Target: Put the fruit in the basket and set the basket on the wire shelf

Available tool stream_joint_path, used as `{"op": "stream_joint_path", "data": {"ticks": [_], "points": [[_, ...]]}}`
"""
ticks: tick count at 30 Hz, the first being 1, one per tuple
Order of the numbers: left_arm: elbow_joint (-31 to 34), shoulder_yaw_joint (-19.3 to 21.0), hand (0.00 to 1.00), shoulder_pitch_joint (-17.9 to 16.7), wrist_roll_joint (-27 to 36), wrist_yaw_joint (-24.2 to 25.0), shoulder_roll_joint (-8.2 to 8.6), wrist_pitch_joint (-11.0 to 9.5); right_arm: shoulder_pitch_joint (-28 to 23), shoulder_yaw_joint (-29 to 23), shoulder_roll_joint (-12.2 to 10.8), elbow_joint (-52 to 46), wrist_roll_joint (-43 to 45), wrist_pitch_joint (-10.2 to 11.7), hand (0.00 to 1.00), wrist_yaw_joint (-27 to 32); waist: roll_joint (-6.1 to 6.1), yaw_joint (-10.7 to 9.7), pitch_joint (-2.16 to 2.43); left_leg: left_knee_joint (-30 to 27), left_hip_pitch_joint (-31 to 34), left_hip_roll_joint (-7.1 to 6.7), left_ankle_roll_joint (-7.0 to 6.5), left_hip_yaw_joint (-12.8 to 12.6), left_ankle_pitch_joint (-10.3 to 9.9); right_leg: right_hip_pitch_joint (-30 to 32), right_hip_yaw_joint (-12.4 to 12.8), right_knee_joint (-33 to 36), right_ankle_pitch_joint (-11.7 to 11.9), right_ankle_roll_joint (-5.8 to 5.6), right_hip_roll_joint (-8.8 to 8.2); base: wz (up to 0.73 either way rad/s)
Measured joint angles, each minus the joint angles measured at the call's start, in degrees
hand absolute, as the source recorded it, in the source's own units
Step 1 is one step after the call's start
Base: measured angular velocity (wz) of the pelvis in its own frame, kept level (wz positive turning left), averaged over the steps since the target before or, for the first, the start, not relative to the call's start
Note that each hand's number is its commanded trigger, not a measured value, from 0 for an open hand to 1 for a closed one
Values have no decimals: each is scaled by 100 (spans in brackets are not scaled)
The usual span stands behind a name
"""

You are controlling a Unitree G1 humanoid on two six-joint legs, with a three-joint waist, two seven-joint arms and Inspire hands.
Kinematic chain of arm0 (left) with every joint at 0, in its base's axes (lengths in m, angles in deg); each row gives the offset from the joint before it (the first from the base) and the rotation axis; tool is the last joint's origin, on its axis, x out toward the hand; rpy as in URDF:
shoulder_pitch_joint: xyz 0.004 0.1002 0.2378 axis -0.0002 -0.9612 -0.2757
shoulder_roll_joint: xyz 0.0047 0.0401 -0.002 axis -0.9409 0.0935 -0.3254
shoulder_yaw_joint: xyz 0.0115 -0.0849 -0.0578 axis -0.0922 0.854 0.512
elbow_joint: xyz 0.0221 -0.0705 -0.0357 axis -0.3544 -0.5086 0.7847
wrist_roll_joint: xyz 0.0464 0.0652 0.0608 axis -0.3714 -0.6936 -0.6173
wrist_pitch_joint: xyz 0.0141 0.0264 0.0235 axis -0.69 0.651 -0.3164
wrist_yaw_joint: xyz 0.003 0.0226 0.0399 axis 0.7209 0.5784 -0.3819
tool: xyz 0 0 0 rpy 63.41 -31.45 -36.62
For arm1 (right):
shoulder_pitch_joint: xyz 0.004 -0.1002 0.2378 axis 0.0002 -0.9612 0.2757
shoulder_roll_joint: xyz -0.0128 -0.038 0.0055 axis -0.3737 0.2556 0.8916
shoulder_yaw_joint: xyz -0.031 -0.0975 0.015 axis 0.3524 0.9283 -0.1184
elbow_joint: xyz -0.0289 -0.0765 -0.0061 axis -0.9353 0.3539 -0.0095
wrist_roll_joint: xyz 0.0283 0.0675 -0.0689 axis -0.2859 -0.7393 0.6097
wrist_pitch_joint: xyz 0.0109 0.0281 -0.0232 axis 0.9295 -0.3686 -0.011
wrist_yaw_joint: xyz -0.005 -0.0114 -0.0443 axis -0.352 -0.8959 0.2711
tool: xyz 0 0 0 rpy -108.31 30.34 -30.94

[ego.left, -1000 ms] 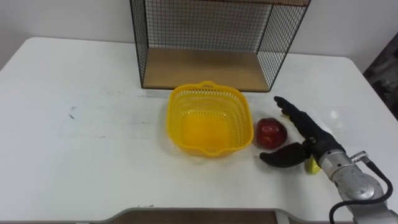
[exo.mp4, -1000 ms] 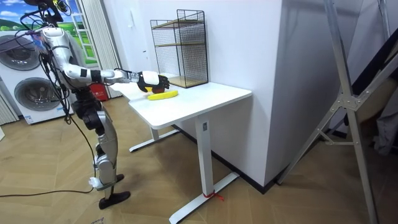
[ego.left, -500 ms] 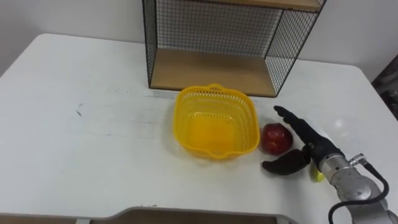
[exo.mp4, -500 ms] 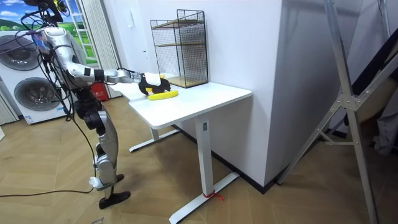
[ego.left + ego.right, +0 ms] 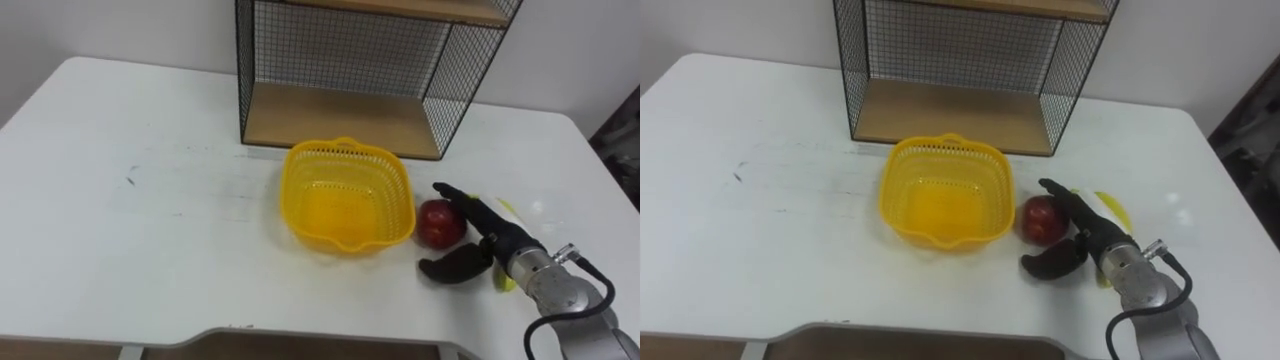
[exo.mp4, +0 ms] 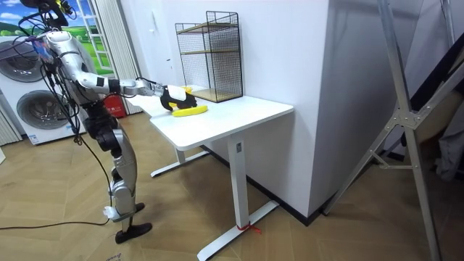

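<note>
The apple (image 5: 440,222) rests on the counter (image 5: 150,200), just beside the empty basket (image 5: 345,150) in front of the wire shelf (image 5: 340,110). Your right hand (image 5: 485,240) is spread, with straight fingers behind the apple and the thumb apart in front. Expect a firm, smooth fruit that rolls easily, so close across its widest part.

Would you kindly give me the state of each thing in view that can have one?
Basket: upright, empty, on the table.
Apple: on the table, beside the basket.
Banana: lying partly under the right hand.
Shelf: lower board bare.
Right hand: open, fingers and thumb on either side of the apple.
</note>
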State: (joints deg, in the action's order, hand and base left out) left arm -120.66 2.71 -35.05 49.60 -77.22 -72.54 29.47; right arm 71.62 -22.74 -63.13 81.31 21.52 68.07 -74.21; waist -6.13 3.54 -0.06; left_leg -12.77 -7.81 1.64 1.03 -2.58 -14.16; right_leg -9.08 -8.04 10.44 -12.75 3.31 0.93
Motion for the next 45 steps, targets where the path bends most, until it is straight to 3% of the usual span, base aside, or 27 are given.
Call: {"op": "stream_joint_path", "data": {"ticks": [11,20,25,34,45], "points": [[-2,-37,0,18,-2,3,-2,2,393,24,56,437,330,-2,100,349,-16,13,-5,-1,61,-28,-4,118,2,-3,-108,-79,6,-11,-17,5],[33,-4,0,74,-12,1,8,-3,386,47,90,536,154,18,100,460,-34,37,2,5,54,-25,-5,120,2,-4,-144,-45,6,-12,-22,1],[32,1,0,-14,-12,0,28,-7,352,-108,23,806,-699,30,100,529,-11,15,2,-73,36,-27,-7,118,-1,-65,-152,-47,10,-17,-28,1],[5,241,0,-67,-15,-1,87,-10,148,-483,17,1193,-2634,202,100,565,233,-12,32,-62,21,-36,-26,81,-6,-95,-158,-71,8,-22,-44,1],[10,344,0,-208,-12,-41,178,-10,64,-533,-12,1005,-3396,247,100,716,203,-67,31,62,-68,-40,-30,-31,-2,-94,-60,-89,0,-36,-45,-5]]}}
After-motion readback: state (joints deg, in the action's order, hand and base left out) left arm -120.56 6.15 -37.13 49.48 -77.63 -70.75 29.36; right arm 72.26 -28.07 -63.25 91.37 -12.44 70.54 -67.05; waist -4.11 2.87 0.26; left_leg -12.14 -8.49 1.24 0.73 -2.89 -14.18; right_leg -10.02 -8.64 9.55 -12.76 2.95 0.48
